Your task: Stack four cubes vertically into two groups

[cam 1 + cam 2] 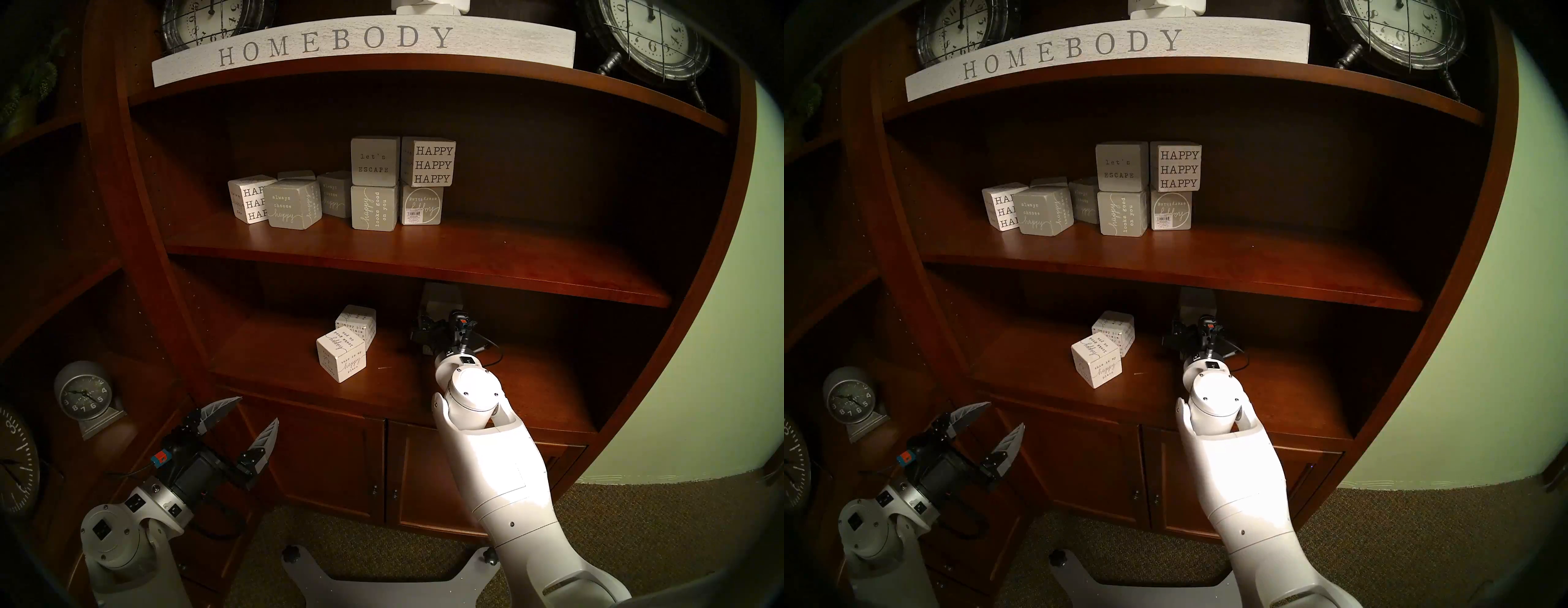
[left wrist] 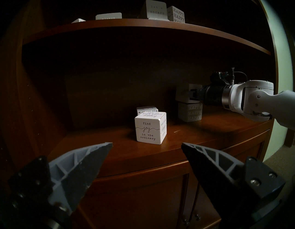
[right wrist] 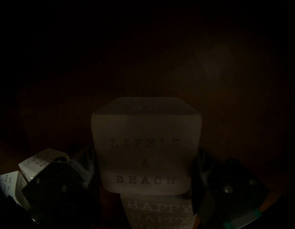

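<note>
1. Head stereo left: two white "happy place" cubes point(image 1: 342, 354) point(image 1: 357, 323) on the lower shelf point(image 1: 530, 382), touching, the near one left and forward of the far one, both unstacked. Right gripper point(image 1: 428, 325) reaching level into the shelf's shadow, mostly hidden behind its own wrist; a grey cube point(image 1: 437, 297) dim beyond it. Left gripper point(image 1: 250, 418) low at the near left, outside the cabinet, fingers spread wide and empty.
2. Head stereo right: same layout. Middle shelf point(image 1: 1250, 263) carrying other lettered cubes, among them the "let's ESCAPE" cube point(image 1: 1121, 166) atop a grey one.
3. Left wrist: near white cube point(image 2: 150, 128) facing with "find joy in the ordinary", second white cube point(image 2: 146, 109) just behind it. To the far right, right gripper point(image 2: 190, 94) clamped on the upper grey cube point(image 2: 183, 93), sitting on the grey "HAPPY HAPPY HAPPY" cube point(image 2: 190, 112), slightly offset.
4. Right wrist: very dark. "LIFE'S A BEACH" cube point(image 3: 146, 144) gripped between both fingers point(image 3: 83, 161), directly over the grey "HAPPY" cube point(image 3: 158, 211). White cubes at the lower left.
</note>
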You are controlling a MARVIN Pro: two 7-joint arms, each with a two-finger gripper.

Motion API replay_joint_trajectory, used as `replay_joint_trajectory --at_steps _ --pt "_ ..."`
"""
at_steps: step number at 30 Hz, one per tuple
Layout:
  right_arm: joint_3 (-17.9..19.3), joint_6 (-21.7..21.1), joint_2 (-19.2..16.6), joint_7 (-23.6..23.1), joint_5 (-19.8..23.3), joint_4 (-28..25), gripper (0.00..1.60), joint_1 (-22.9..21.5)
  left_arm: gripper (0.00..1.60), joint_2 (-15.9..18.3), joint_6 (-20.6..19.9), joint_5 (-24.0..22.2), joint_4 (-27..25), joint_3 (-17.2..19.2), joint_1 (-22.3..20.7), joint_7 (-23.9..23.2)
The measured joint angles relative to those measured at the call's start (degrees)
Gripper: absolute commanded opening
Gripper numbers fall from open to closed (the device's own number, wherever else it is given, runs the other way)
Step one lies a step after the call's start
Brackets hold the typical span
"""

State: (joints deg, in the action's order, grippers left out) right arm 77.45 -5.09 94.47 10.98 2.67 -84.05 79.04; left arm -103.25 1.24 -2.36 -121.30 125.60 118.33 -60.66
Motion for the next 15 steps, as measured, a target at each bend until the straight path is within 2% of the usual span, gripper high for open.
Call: replay_joint_trajectory --at_steps 13,15 --pt "0.4 0.0 -0.5 0.0 -0.5 -1.3 0.0 1.2 1.6 0.0 0.0 0.0 0.0 0.0 0.0 0.0" --pt "0.6 0.0 -0.5 -0.1 -0.4 -1.4 0.08 1.3 1.6 0.0 0.0 0.0 0.0 0.0 0.0 0.0"
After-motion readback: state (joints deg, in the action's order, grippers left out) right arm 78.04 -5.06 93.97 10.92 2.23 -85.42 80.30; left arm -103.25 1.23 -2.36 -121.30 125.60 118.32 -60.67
